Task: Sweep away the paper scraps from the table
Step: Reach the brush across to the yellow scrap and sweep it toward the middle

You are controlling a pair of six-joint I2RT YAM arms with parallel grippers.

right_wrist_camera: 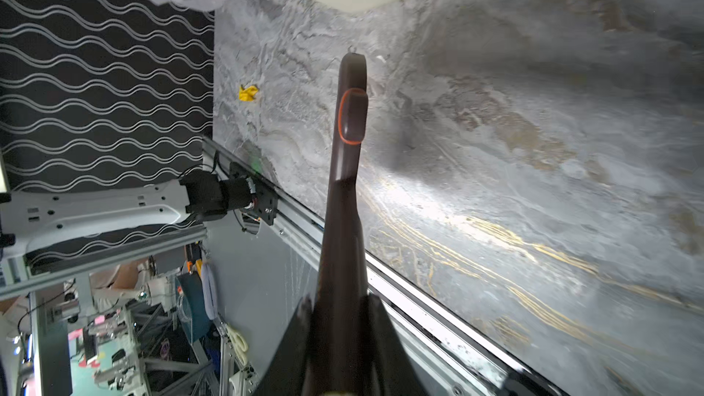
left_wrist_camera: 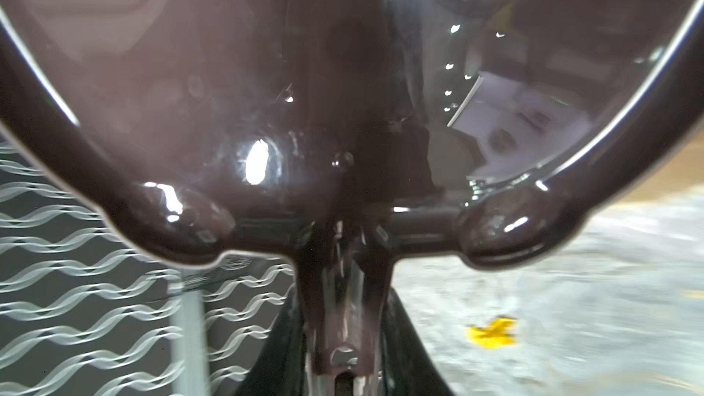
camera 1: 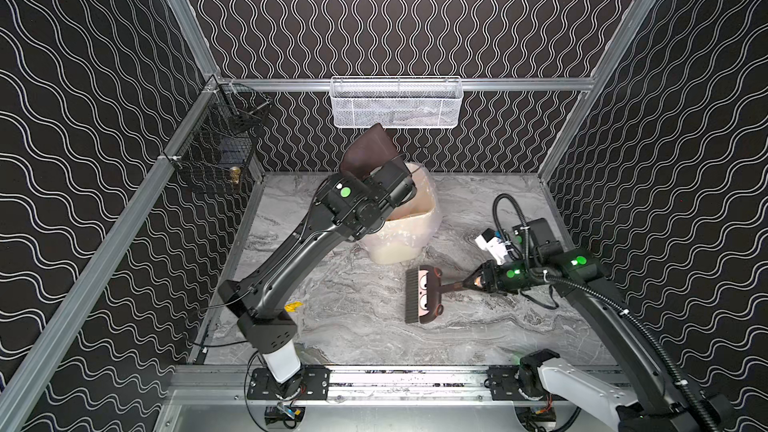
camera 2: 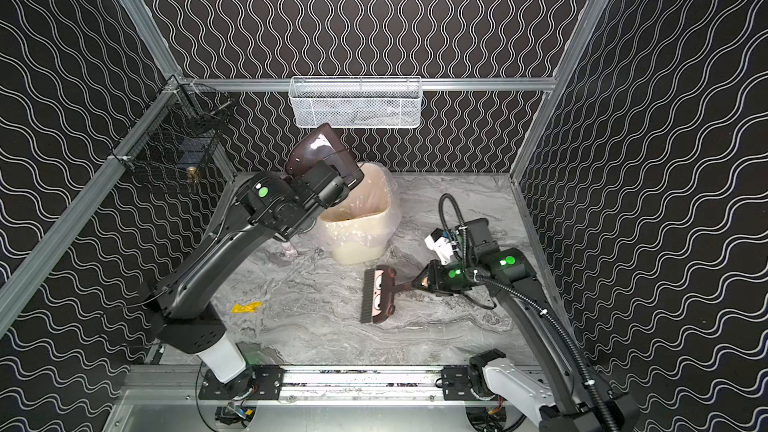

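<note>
Our left gripper (left_wrist_camera: 344, 369) is clamped narrow on the handle of a glossy dark-brown dustpan (camera 1: 368, 150), which fills the left wrist view. In both top views the pan is raised and tilted at upper centre of the frame, above the far rim of the waste bin (camera 1: 409, 228).

Our right gripper (camera 1: 476, 283) is pinched tight on the handle of a matching brown hand brush (camera 1: 424, 295). The brush is right of centre, its bristles facing the left of the frame. We cannot tell whether the bristles touch the surface.

The one marking we can make out is a cartoon face with two eyes on the back of the brush.

We count:
- one dustpan and one brush
- one cream bin, lined with a clear plastic bag (camera 2: 388, 187)
- two wire baskets: a white mesh basket (camera 1: 397, 102) hung on the back rail at top centre, and a black basket (camera 1: 216, 147) on the left rail
- one paper scrap (camera 1: 293, 306), yellow and crumpled

The scrap lies on the table (camera 1: 353, 340) at lower left, just beside the left arm and well apart from the brush and the bin.

The table is grey-and-white veined marble framed by aluminium rails (camera 1: 395, 380). The three walls (camera 1: 395, 14) around it are black with white wavy lines.
</note>
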